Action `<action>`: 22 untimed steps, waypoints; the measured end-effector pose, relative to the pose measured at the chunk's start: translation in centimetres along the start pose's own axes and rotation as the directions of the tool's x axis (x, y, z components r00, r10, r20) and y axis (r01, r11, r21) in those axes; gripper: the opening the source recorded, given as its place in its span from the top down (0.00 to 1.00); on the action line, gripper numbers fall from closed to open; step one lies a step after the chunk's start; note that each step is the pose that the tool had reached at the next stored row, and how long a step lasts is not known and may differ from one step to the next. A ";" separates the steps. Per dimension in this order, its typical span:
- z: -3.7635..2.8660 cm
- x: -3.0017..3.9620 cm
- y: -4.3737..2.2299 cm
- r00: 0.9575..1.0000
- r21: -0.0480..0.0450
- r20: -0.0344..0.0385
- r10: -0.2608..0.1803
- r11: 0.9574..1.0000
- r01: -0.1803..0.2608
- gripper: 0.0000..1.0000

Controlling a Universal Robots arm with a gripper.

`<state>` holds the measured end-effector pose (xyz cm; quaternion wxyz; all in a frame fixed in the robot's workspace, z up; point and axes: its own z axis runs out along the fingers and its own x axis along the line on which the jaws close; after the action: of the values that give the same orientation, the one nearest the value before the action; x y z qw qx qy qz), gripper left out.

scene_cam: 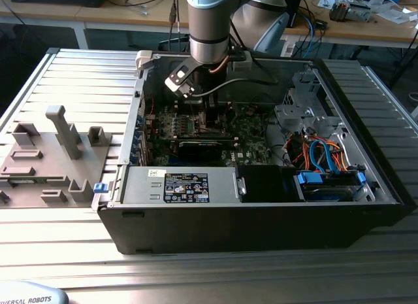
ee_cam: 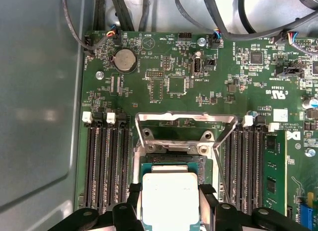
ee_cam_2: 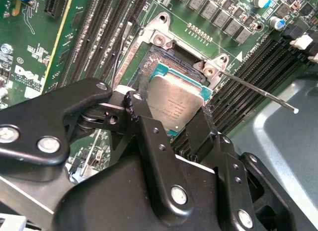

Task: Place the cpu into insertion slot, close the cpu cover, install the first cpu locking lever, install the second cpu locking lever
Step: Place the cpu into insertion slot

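Note:
My gripper (ee_cam_2: 168, 111) is shut on the cpu (ee_cam_2: 176, 97), a small square chip with a dull silver top, one black finger on each side of it. I hold it low over the insertion slot (ee_cam_2: 169, 54), whose dark recess shows just beyond the chip's edge; whether it is seated I cannot tell. In the first wrist view the cpu (ee_cam: 169, 189) sits between my gripper (ee_cam: 170, 205) fingers, and the cpu cover (ee_cam: 185, 115) stands raised open behind the insertion slot (ee_cam: 174, 155). A thin locking lever (ee_cam_2: 258, 92) sticks out unlatched. In the exterior view my gripper (scene_cam: 209, 111) reaches down into the computer case.
Long black memory slots (ee_cam: 107, 166) flank the socket on both sides. The green motherboard (scene_cam: 251, 131) lies in the open case (scene_cam: 248, 232), with a power supply (scene_cam: 179, 186), drive cage (scene_cam: 307, 101) and cables (scene_cam: 320, 153) around it. A grey fixture tray (scene_cam: 46, 160) lies at the exterior view's left.

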<state>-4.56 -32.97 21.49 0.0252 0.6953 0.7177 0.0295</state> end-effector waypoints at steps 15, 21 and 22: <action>0.73 0.16 -0.16 1.000 0.000 0.000 0.000 1.000 0.000 0.46; 0.99 0.10 -0.19 1.000 0.000 0.010 0.020 1.000 -0.020 0.46; 1.00 0.09 -0.19 1.000 0.000 0.012 0.024 1.000 -0.024 0.46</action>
<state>-4.68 -32.88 20.48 0.0292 0.7040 0.7091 0.0254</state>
